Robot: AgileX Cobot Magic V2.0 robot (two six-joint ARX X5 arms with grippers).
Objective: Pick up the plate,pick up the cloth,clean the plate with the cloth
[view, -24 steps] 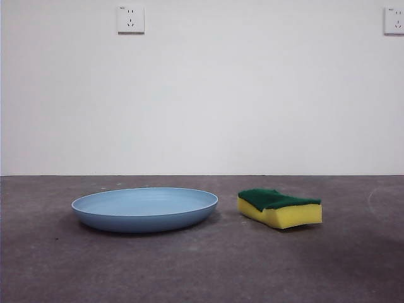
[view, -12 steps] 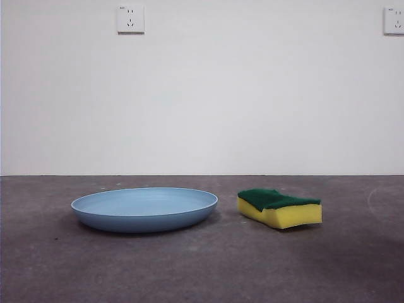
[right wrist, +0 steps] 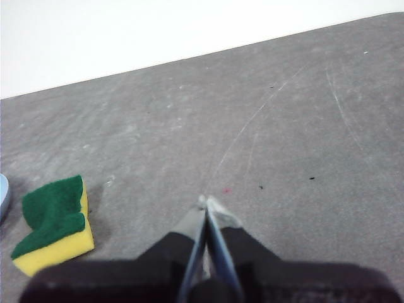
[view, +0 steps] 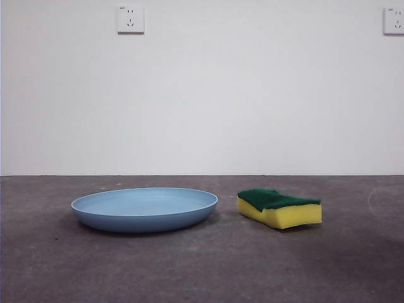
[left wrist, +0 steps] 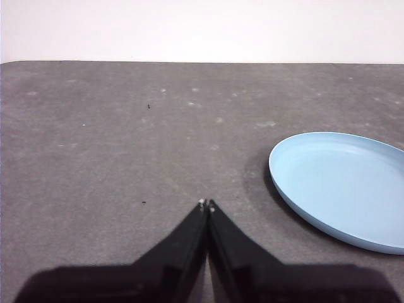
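Observation:
The light-blue plate (view: 144, 209) lies flat on the grey table, left of centre. The cloth, a yellow sponge with a green top (view: 279, 207), lies just to its right, apart from it. My left gripper (left wrist: 206, 205) is shut and empty above bare table, with the plate (left wrist: 344, 186) off to one side. My right gripper (right wrist: 206, 201) is shut and empty above bare table, with the sponge (right wrist: 53, 225) well off to the side. Neither arm shows in the front view.
A white wall with two sockets (view: 130, 19) stands behind the table. A sliver of the plate's rim (right wrist: 2, 196) shows at the edge of the right wrist view.

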